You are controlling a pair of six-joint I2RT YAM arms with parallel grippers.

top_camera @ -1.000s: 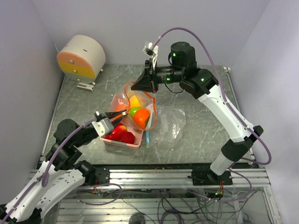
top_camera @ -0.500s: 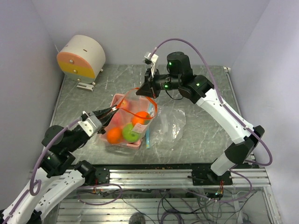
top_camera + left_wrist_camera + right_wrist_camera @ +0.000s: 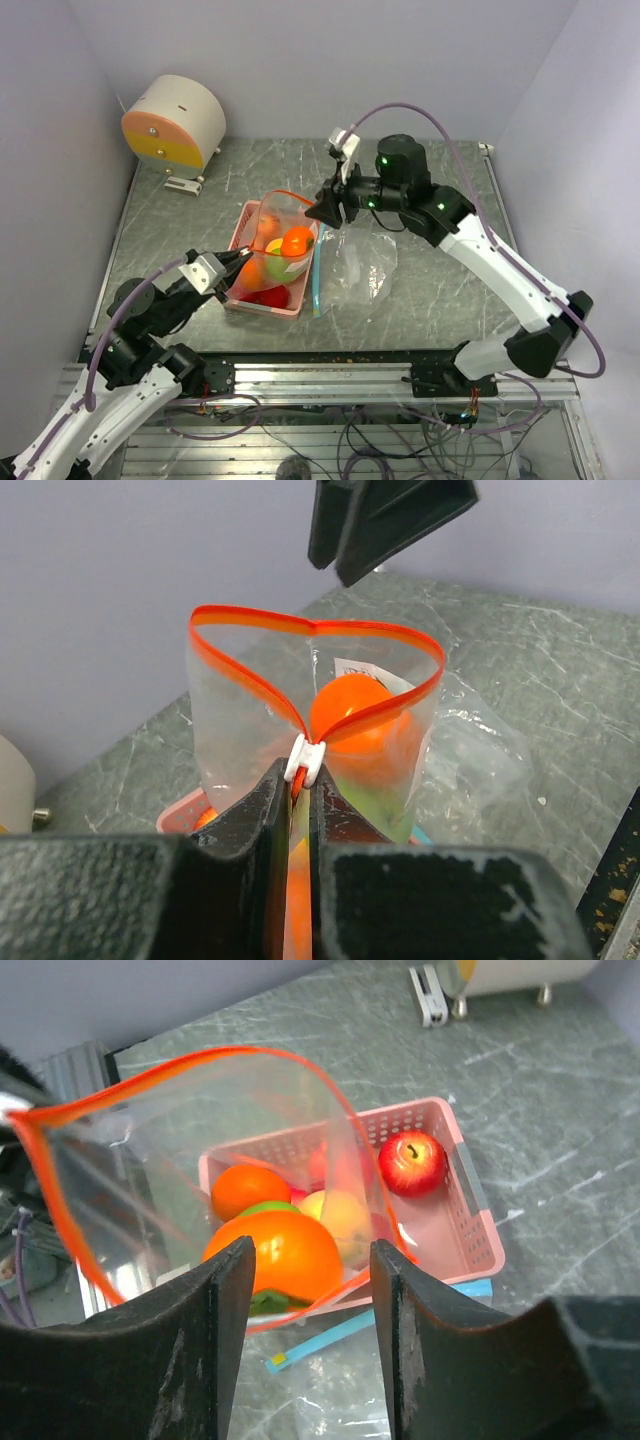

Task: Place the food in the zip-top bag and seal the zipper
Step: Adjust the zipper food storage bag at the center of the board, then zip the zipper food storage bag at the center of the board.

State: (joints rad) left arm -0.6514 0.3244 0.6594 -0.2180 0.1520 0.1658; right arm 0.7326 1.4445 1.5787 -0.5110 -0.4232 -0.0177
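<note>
Centre frame, the limp bag (image 3: 282, 222), heavy with fruit (image 3: 297, 241), sags over the basket (image 3: 264, 308), best held by its firmer zipper (image 3: 250, 685), which the left gripper (image 3: 300, 782) pinches at the slider (image 3: 304, 757); the right gripper (image 3: 322, 212) gapes empty.

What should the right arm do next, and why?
Probably lower the right gripper toward the bag's orange rim, to hold the bag open. Its jaws stand open and empty, and a red apple lies outside the bag. The left gripper pinches the bag's orange rim at the white slider, so the mouth gapes wide.
</note>
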